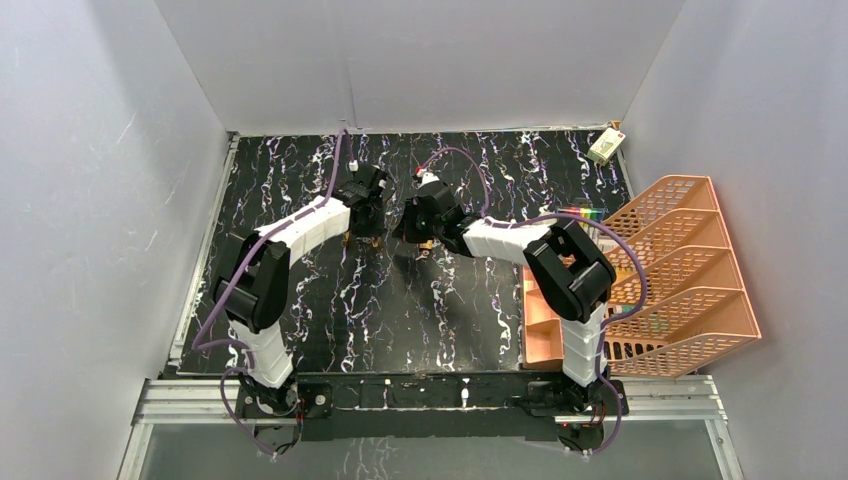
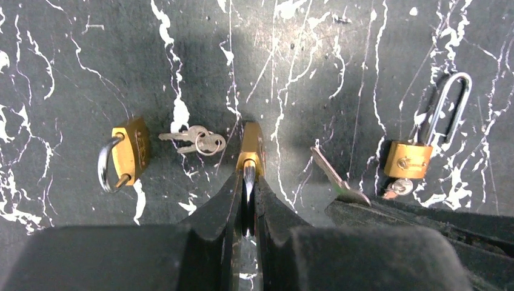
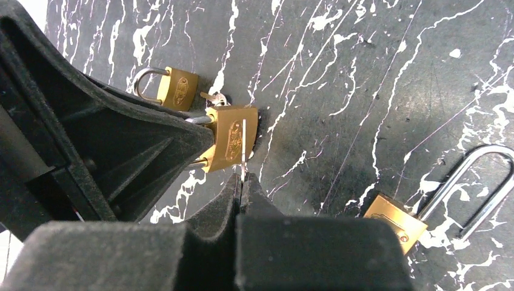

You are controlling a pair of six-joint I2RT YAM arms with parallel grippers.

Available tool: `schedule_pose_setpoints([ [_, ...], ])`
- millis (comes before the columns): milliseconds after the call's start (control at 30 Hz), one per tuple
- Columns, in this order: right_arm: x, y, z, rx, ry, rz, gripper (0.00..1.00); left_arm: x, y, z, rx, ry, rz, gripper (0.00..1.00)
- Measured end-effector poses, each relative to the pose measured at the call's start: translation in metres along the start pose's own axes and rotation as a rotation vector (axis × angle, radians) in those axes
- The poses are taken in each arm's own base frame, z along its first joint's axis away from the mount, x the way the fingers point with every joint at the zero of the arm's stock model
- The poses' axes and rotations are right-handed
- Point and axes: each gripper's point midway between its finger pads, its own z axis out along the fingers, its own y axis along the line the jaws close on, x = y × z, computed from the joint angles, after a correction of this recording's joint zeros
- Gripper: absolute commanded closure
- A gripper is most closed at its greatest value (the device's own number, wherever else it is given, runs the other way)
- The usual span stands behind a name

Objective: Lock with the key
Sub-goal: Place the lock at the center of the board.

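left jaws clamp padlock (image 2: 250,145); right jaws clamp key (image 2: 330,170); key indistinct from top

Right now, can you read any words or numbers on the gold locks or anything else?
No text here can be read.
On the middle padlock: a stamped oval mark, too blurred to read.
On the small padlock: a stamped mark, too blurred to read.
On the long-shackle padlock: a stamped mark, too blurred to read.
On the key: no writing shows.
On the box at the far corner: a label, too small to read.
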Motion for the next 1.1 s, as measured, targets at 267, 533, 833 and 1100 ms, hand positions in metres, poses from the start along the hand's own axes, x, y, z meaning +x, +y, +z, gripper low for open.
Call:
schedule_pose_setpoints([
  [267, 0.011, -0.006, 0.008, 0.003, 0.014, 0.044, 1.0, -0.007, -0.004, 0.005, 0.0, 0.001, -0.001, 1.0],
  [533, 0.031, -0.022, 0.009, 0.041, 0.042, 0.094, 1.0, -0.004, -0.002, 0.006, -0.026, 0.015, 0.011, 1.0],
  [833, 0.031, -0.023, 0.01, 0.048, 0.037, 0.111, 1.0, -0.009, -0.002, 0.009, -0.062, 0.007, 0.036, 1.0],
  [1100, 0.031, -0.024, 0.01, 0.052, 0.033, 0.112, 1.0, -0.013, -0.002, 0.008, -0.076, 0.006, 0.049, 0.88],
])
